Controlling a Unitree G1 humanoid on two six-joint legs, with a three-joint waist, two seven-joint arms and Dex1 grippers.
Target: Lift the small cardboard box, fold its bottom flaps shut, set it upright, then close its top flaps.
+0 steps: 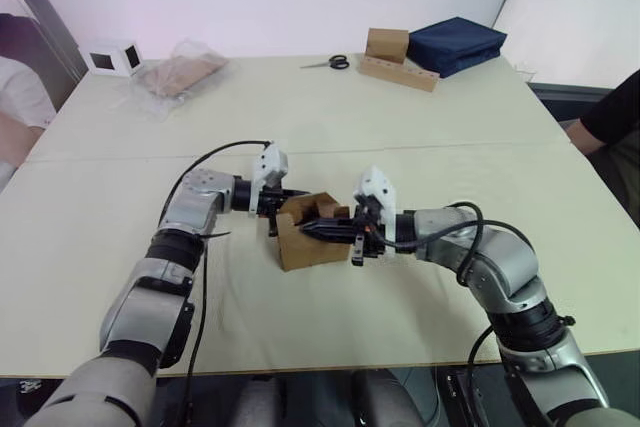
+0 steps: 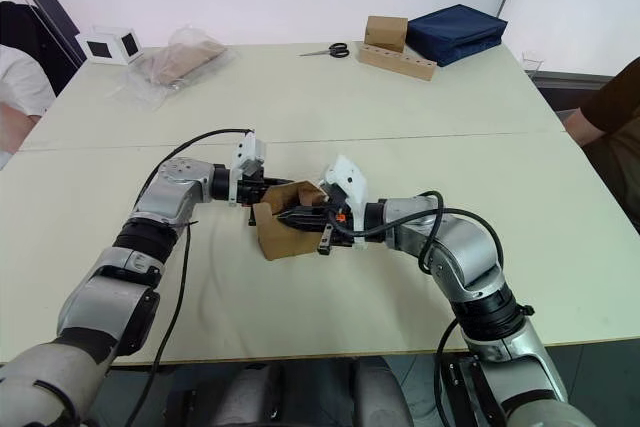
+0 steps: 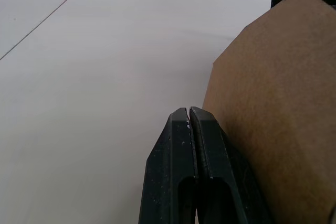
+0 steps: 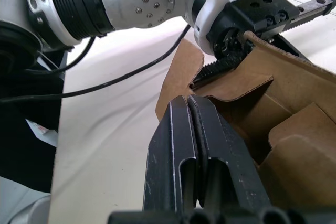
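You have the small cardboard box [image 1: 305, 237], a plain brown corrugated carton, sitting just below the middle of the head frame on the pale cream table [image 1: 420, 127], pinned between your two arms. That squeeze looks deliberate: with one arm on each side the light carton cannot skate away while the flaps are worked.

Your left gripper [image 1: 277, 200] comes in from the left of the frame. In its wrist view the two black fingers [image 3: 191, 145] are pressed together with nothing between them, lying flat along the box's outer wall as a backstop, not a clamp.

Your right gripper [image 1: 335, 231] reaches in from the right of the frame, and its fingers [image 4: 191, 129] are likewise closed on nothing. Closed, they make a single narrow blade, which I judge suits pushing cardboard inward better than a spread pair would. They point into the open end, where short brown cardboard flaps [image 4: 286, 114] stand partly turned in, one curling over the cavity; which end of the box this is I cannot tell.

At the upper part of the frame, well apart, sit black-handled scissors [image 1: 327, 63], another brown box [image 1: 387, 44] beside a navy bag [image 1: 457, 44], and a white cube box [image 1: 113, 56].
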